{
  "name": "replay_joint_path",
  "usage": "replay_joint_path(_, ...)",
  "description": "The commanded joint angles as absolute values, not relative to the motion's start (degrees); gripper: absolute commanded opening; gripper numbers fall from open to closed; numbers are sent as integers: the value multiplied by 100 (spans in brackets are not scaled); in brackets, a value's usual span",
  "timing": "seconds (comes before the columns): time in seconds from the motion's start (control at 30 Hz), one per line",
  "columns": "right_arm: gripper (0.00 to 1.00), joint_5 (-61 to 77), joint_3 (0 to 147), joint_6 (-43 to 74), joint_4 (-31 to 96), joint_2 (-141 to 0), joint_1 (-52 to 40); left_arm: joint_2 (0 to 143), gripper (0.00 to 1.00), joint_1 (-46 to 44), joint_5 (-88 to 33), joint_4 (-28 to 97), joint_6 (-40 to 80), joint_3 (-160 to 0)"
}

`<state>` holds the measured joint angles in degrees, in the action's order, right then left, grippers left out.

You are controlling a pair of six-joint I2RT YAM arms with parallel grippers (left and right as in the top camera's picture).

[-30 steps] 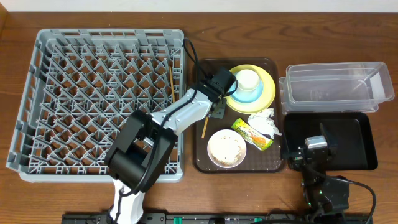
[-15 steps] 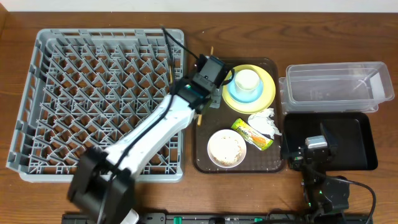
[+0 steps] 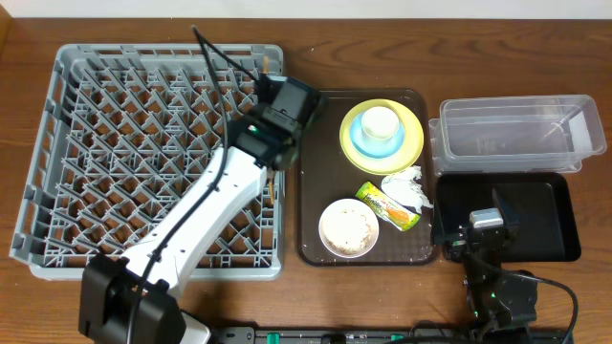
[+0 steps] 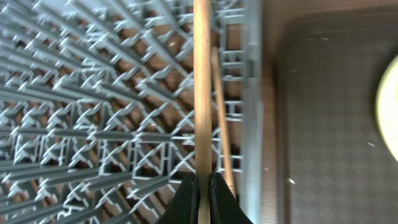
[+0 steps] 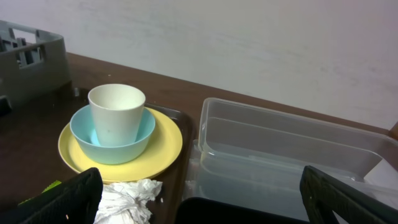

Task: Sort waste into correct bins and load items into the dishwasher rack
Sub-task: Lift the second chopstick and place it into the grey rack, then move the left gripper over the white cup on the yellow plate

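- Chopstick: clamped in closed left gripper, above right edge of dishwasher rack.
- Second chopstick lies in rack.
- Right gripper: jaws wide apart, empty.

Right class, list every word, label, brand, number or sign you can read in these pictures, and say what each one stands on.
No text can be read in any view.
The wrapper carries coloured print, but it is too small and blurred to read.
The rack, the tub and the cup show no markings.
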<state>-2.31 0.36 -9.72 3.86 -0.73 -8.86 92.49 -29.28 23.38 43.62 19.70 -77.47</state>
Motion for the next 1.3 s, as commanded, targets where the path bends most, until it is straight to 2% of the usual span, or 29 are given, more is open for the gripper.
replay_joint_path(0.0, 99, -231, 30, -991, 408, -58, -886, 9249, 6, -2720, 2036, 4412, 2132, -7712)
replay_joint_path(0.2, 99, -231, 30, -993, 408, -58, -886, 9249, 6, -2449, 1039, 4412, 2182, -7712)
replay_joint_path(0.63, 99, -231, 30, -991, 408, -58, -886, 9463, 7, -2416, 1007, 4364, 2298, -7708)
replay_joint_path(1.0, 99, -231, 30, -991, 408, -58, -886, 9992, 7, -2416, 1004, 4259, 1782, -7708)
replay_joint_path(1.07, 99, -231, 30, -991, 408, -58, -886, 9994, 17, -2416, 1002, 4246, 1782, -7708)
replay_joint_path(1.1, 99, -231, 30, -993, 408, -58, -886, 9992, 26, -2416, 1002, 4235, 1782, -7708)
replay_joint_path(1.13, 99, -231, 30, -993, 408, -58, -886, 9992, 31, -2416, 1004, 4230, 1782, -7710)
replay_joint_path(1.2, 99, -231, 30, -991, 408, -58, -886, 9992, 37, -2416, 1004, 4235, 1780, -7710)
replay_joint_path(1.27, 99, -231, 30, -991, 408, -58, -886, 9981, 38, -2416, 1002, 4241, 1780, -7710)
